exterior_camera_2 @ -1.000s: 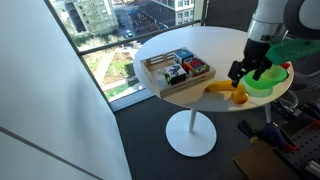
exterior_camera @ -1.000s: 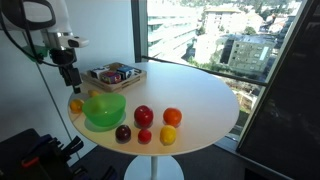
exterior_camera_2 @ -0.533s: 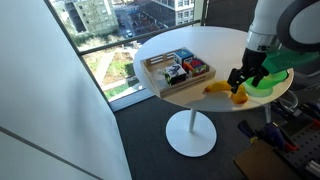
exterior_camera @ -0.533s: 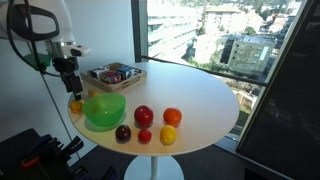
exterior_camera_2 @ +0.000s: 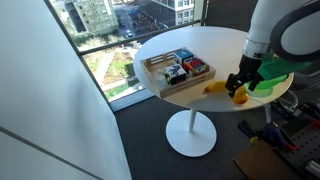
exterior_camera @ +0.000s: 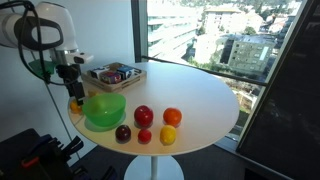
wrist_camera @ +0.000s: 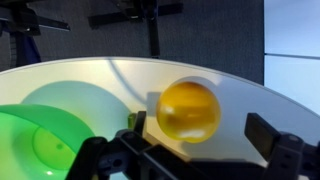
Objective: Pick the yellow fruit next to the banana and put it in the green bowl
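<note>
The yellow fruit is round and orange-yellow and sits on the white table near its edge. It also shows in both exterior views. The banana lies right beside it. The green bowl stands next to the fruit. My gripper is open. It is low over the fruit with one finger on each side. The fruit rests on the table.
A wooden tray of blocks stands further back on the round table. A group of fruits lies beyond the bowl: a red apple, an orange, a paler yellow fruit.
My gripper has come down from above the table to straddle the yellow fruit. The fruit, banana and bowl have not moved.
</note>
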You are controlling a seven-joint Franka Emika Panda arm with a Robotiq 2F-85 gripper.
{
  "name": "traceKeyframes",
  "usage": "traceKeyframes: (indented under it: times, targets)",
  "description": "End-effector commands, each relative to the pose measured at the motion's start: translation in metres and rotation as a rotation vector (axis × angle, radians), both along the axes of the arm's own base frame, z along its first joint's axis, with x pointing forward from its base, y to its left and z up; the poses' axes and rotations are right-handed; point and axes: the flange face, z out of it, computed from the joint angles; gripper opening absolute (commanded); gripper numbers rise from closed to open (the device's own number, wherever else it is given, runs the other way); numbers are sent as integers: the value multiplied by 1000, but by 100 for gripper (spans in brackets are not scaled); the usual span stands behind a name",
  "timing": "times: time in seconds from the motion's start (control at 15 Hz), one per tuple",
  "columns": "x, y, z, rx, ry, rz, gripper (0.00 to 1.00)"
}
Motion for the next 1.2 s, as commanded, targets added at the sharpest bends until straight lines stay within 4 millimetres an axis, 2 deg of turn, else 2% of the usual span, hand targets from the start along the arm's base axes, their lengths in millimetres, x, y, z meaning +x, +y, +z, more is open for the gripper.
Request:
traceKeyframes:
  times: [0.0, 0.2, 0.27, 0.33, 0.6, 1.13]
  targets:
    - [-1, 0, -8, -3, -16, -3, 100]
    - [-1, 1, -13, -1, -18, 0, 100]
    - [-1, 2, -14, -2, -16, 3, 75]
    - [-2, 2, -15, -3, -17, 7, 73]
    - [-1, 3, -15, -7, -19, 15, 44]
    - [2, 3, 6, 0, -35, 16, 44]
